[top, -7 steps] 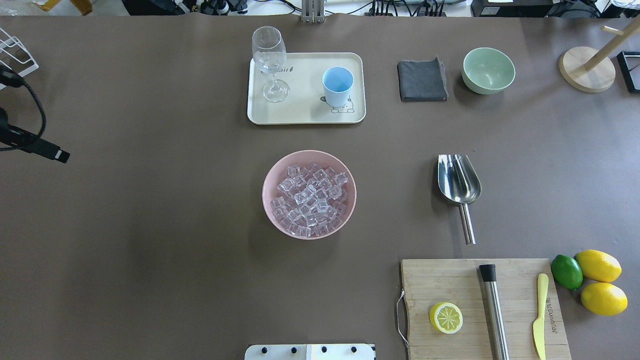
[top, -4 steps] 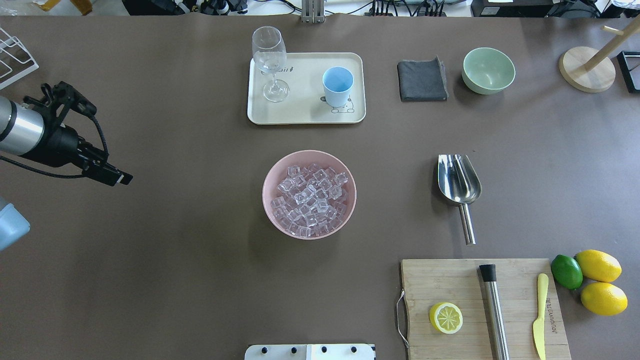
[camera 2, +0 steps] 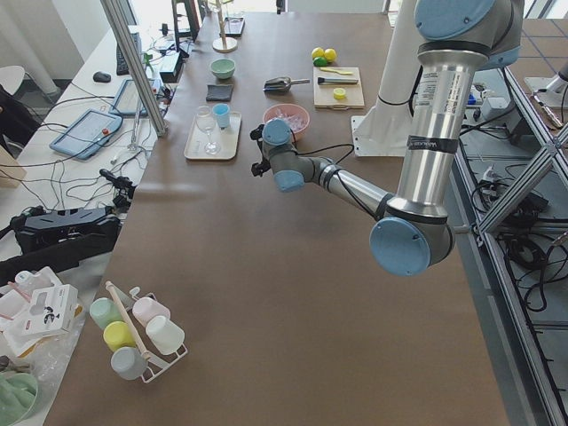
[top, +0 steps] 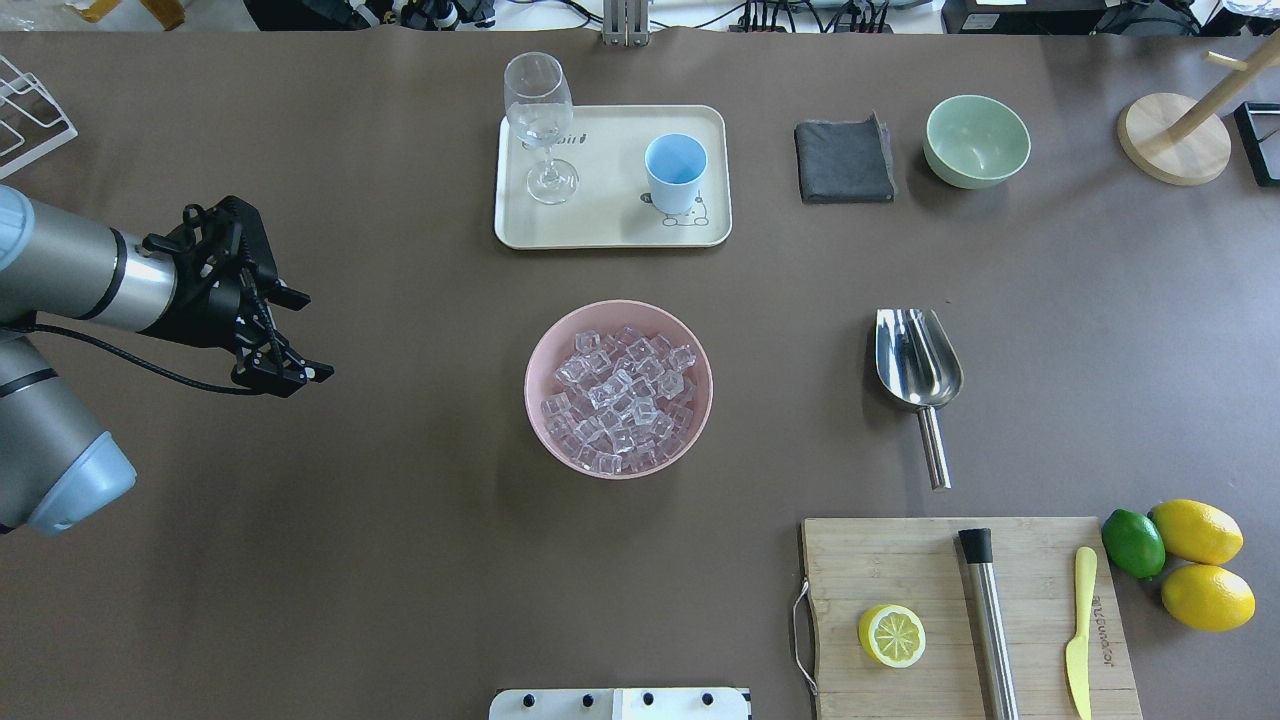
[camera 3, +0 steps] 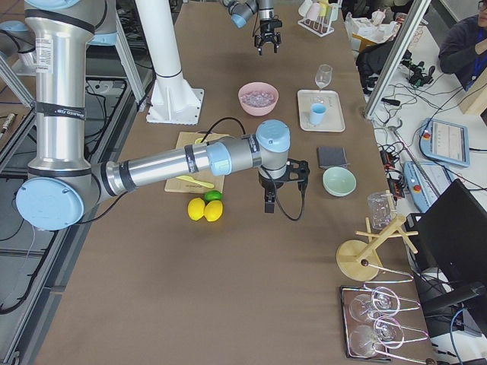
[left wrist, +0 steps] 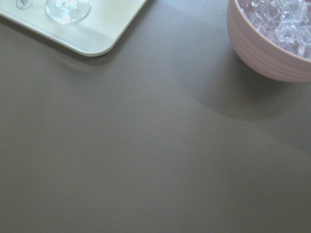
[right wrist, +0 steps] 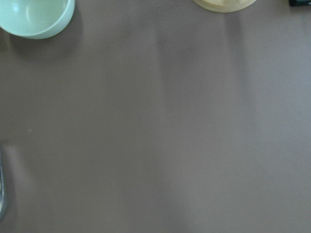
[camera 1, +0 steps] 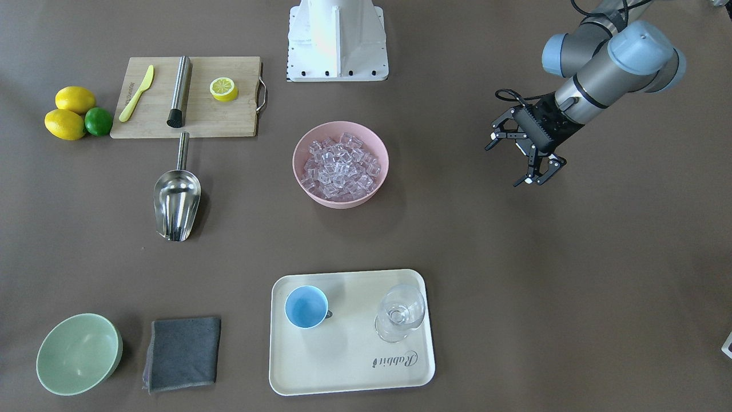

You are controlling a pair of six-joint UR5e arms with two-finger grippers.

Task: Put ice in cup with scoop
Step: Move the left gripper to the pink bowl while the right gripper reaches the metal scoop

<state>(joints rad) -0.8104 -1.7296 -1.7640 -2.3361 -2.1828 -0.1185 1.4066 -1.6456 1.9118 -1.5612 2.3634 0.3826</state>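
Black-fingered left gripper (top: 300, 335) hovers spread and empty, well left of the pink bowl (top: 528, 390) of clear ice cubes (top: 620, 400). The small light-blue cup (top: 675, 172) stands on the cream tray (top: 600, 215) beyond. Rightward, the shiny steel scoop (top: 918, 360) lies ungrasped. The right gripper (camera 3: 281, 190) is open and empty. This looks like the opening reach, and the next move calls for grasping the scoop's rod handle.

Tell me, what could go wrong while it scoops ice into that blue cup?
The scoop lies flat, its thin rod handle hard to pinch; it might slip. The cup is small, so ice could spill onto the tray. The wine glass stands close by and could get knocked over.
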